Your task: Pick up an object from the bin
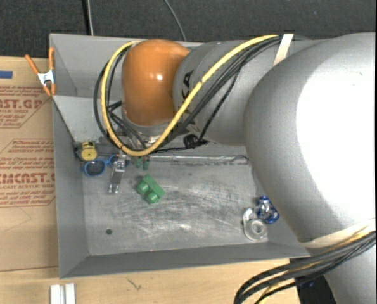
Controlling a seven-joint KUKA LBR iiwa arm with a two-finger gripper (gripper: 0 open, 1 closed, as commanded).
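My gripper (129,168) is low near the bin's back left, under the orange wrist cover. One silver finger (116,177) points down at the floor, the other sits to its right, and the gap between them holds nothing. A green block (149,190) lies just right of and below the fingers, apart from them. A small yellow piece (87,151) and a blue round piece (94,168) lie just left of the silver finger, against the left wall.
A silver ring (255,227) and a small blue thing (268,211) lie at the bin's front right, next to the arm. The arm covers the back right of the bin.
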